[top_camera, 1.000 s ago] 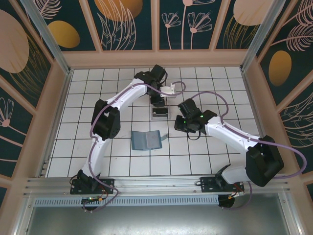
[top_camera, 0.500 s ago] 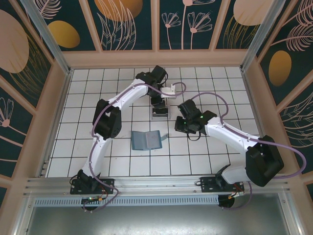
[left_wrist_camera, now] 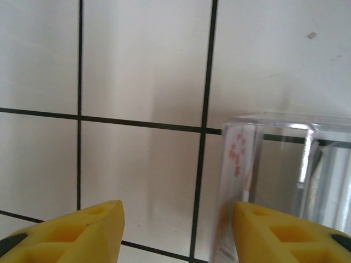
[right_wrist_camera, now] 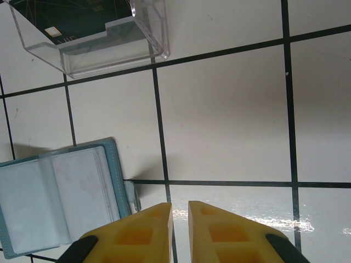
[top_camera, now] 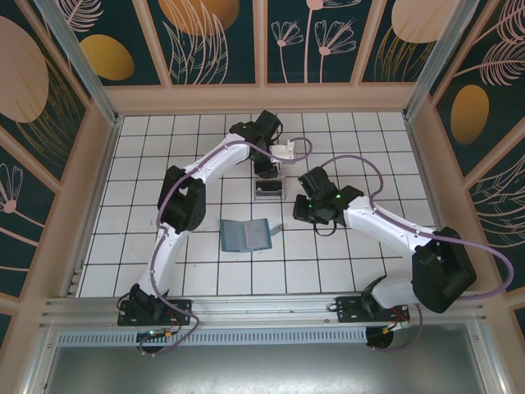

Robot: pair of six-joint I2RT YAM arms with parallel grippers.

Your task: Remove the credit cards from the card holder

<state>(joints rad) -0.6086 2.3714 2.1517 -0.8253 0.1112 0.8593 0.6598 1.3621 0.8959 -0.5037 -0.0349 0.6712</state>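
With the holder (top_camera: 246, 235) lying open on the worktop (top_camera: 148, 164) just in front of the clear box (top_camera: 269, 190), I'd lift my left claw (left_wrist_camera: 178, 230), jaws apart and empty at the box's far side, straight up without nudging it, while the right claw (right_wrist_camera: 179, 219), jaws almost together on nothing, hangs right of the box.

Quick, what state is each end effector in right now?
Left end effector: open, empty.
Right end effector: closed, holding nothing.

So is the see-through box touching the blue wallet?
Apart. The right wrist view shows a strip of bare white tile between the clear box and the card holder.
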